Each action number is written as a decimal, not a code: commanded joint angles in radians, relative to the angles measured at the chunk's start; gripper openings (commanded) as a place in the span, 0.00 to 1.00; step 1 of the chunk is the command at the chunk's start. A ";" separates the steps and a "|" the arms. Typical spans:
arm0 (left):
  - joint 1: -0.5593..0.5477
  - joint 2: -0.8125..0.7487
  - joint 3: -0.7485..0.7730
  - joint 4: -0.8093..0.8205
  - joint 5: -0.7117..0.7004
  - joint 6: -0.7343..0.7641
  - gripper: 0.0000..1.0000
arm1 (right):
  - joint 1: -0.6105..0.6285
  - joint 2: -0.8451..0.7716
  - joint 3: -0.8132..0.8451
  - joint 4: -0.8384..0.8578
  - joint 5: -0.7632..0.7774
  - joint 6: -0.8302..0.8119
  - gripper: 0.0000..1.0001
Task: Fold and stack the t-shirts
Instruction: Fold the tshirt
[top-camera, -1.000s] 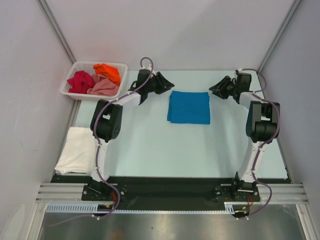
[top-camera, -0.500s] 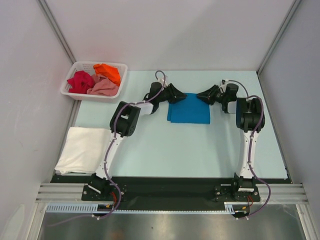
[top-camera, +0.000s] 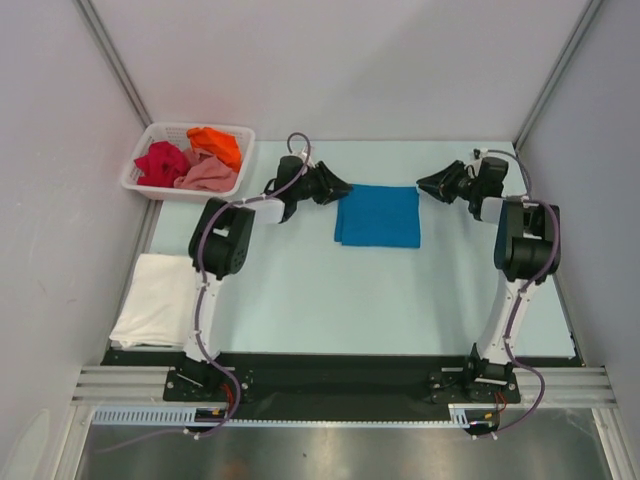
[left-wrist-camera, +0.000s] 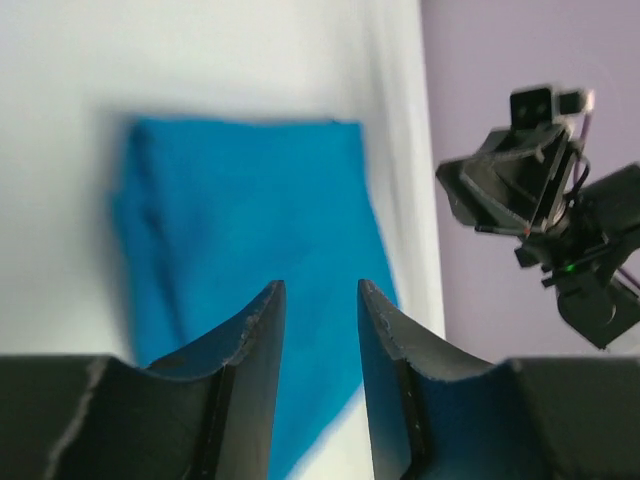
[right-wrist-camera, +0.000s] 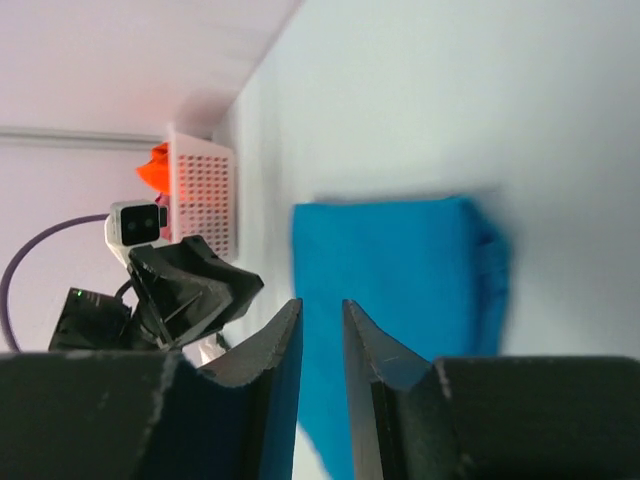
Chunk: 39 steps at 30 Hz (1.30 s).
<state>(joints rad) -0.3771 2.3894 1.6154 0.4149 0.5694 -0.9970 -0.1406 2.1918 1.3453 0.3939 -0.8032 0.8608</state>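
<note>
The bright blue t-shirt (top-camera: 378, 215) lies folded flat at the far middle of the table. My left gripper (top-camera: 343, 188) hovers just off its far-left corner, open and empty; in the left wrist view (left-wrist-camera: 318, 290) the blue t-shirt (left-wrist-camera: 250, 220) lies beyond the fingertips. My right gripper (top-camera: 422, 184) is just off the far-right corner, jaws slightly apart and empty; the right wrist view (right-wrist-camera: 321, 305) shows the blue t-shirt (right-wrist-camera: 400, 260) ahead. The white t-shirt (top-camera: 155, 300) lies folded at the near left. The crimson (top-camera: 163, 162), orange (top-camera: 216, 145) and dusty pink (top-camera: 207, 175) t-shirts are crumpled in the basket.
The white slotted basket (top-camera: 160, 190) stands at the far left corner and shows in the right wrist view (right-wrist-camera: 205, 190). Grey walls and frame posts close in the pale table (top-camera: 300, 290) on three sides.
Half a second ago both grippers were down at the blue t-shirt's far corners. Both have since drawn back outward, off the cloth. The shirt stays folded in place.
</note>
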 joint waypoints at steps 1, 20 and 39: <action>-0.057 -0.249 -0.136 0.042 -0.028 0.087 0.41 | 0.053 -0.197 -0.075 -0.041 0.018 -0.066 0.28; -0.105 -0.168 -0.455 0.146 -0.052 0.092 0.36 | 0.032 -0.182 -0.560 0.185 0.010 -0.026 0.28; -0.071 -0.951 -0.940 -0.008 -0.299 0.104 0.50 | 0.244 -0.775 -0.468 -0.575 0.553 -0.606 0.48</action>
<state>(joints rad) -0.4553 1.5497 0.7231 0.4500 0.3935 -0.8825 -0.0265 1.5051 0.8318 -0.0582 -0.4168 0.4229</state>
